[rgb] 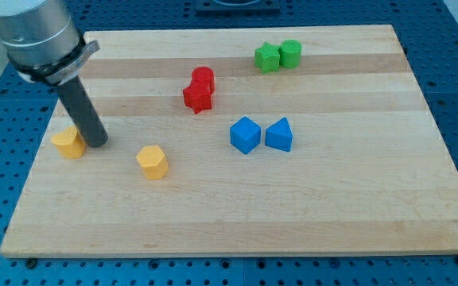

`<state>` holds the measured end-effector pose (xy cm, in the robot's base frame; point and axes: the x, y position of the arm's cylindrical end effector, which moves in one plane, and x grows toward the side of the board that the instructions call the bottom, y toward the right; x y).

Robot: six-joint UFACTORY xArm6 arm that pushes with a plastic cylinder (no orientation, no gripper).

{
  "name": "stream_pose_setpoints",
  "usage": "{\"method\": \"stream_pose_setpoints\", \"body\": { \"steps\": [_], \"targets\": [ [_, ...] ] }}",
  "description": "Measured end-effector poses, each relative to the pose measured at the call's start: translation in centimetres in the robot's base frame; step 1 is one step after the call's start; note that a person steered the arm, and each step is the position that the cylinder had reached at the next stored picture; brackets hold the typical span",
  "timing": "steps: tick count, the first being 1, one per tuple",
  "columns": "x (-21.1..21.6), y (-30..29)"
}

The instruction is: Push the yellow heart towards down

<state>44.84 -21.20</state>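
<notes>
A yellow block that looks hexagonal [153, 162] lies on the wooden board [293, 214], left of its middle. A second yellow block [68, 143], which is heart-shaped, lies near the board's left edge. My tip [98, 144] rests on the board right against the right side of that second yellow block. It is well to the left of the yellow hexagon and slightly above it, with a gap between them.
A red block pair [199, 88] sits above the middle. A blue cube [245, 134] and a blue wedge-like block [279, 135] lie side by side right of the middle. Two green blocks [277, 56] sit near the top edge.
</notes>
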Motion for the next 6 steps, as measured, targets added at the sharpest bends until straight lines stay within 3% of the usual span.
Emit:
{"method": "stream_pose_setpoints", "body": {
  "steps": [2,4,6],
  "targets": [
    [-3.0,-1.2],
    [-2.2,-4.2],
    [0.2,-3.5]
  ]
}}
